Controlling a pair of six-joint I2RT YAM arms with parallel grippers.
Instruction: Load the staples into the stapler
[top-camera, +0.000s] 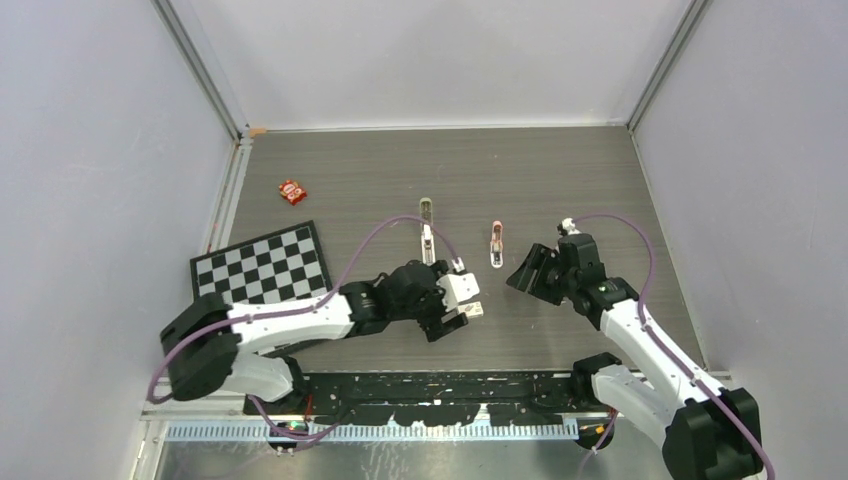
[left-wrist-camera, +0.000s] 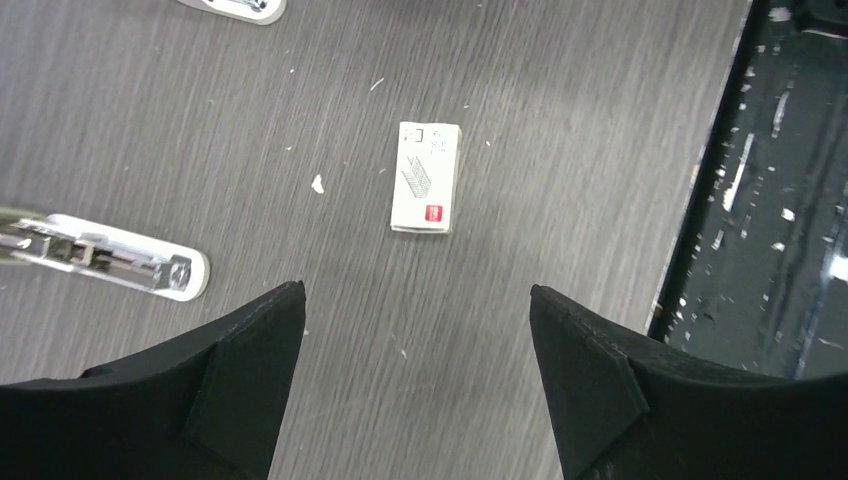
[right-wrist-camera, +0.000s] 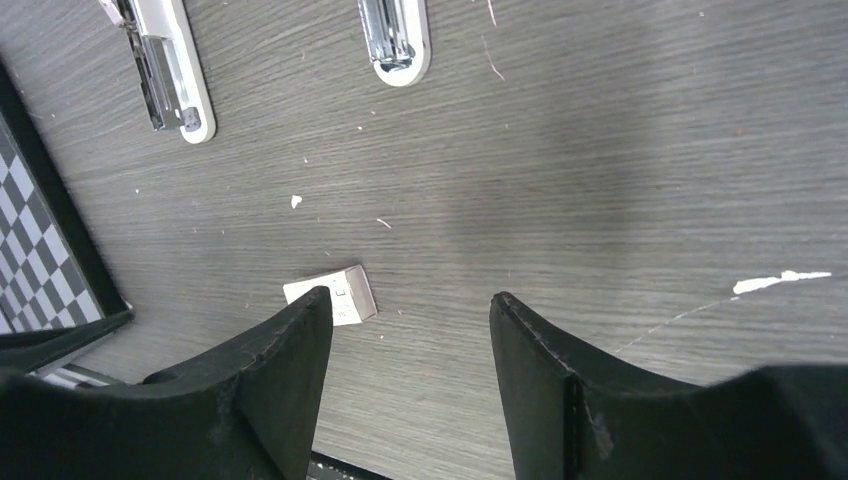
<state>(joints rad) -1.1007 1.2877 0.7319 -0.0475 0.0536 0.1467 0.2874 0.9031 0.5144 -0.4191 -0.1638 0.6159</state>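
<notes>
The pale stapler (top-camera: 427, 228) lies opened out long on the table; its white near end with a metal channel shows in the left wrist view (left-wrist-camera: 120, 260) and the right wrist view (right-wrist-camera: 165, 65). No loose silvery staples show. A small white box with a red mark (left-wrist-camera: 427, 177) lies ahead of my left gripper (left-wrist-camera: 417, 295), which is open and empty well above the table (top-camera: 455, 305). The box also shows in the top view (top-camera: 474, 311) and behind one finger of my right gripper (right-wrist-camera: 345, 290). My right gripper (right-wrist-camera: 410, 297) is open and empty, right of the staplers (top-camera: 520, 275).
A smaller pink stapler (top-camera: 496, 245) lies right of the pale one; its end shows in both wrist views (right-wrist-camera: 395, 35) (left-wrist-camera: 235, 6). A checkerboard (top-camera: 262, 265) lies at the left, a red packet (top-camera: 292, 191) farther back. The black rail (left-wrist-camera: 770, 200) runs along the near edge.
</notes>
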